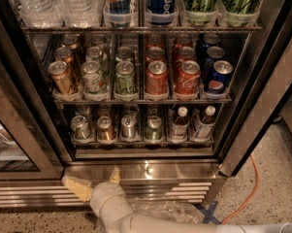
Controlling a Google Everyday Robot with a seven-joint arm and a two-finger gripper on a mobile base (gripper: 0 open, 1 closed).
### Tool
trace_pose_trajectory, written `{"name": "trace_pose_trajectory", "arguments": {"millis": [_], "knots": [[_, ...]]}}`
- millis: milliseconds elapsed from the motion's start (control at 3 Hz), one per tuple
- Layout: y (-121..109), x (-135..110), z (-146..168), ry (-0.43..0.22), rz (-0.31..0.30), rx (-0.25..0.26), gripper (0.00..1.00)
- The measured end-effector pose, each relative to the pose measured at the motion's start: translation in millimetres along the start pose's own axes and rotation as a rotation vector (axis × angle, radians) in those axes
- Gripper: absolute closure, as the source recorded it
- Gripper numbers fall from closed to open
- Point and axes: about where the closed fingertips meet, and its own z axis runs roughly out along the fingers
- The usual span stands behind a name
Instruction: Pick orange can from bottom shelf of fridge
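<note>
Here's the hand (90, 176), low at the steel base of the fridge (150, 171): two stubby cream-yellow fingers (76, 187) spread apart, a rounded white wrist (106, 201), then a smooth white tubular arm (184, 224).
</note>
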Motion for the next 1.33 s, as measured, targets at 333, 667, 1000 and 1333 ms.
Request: {"name": "trace_pose_trajectory", "arguments": {"millis": [333, 667, 1000, 1333], "knots": [[-10, -1, 1, -0.004, 0.005, 0.035, 0.0], [-12, 1, 5, -0.013, 0.022, 0.036, 0.0], [-26, 4, 33, -0.067, 0.021, 0.074, 0.0], [-35, -15, 56, -0.136, -0.064, 0.122, 0.0]]}}
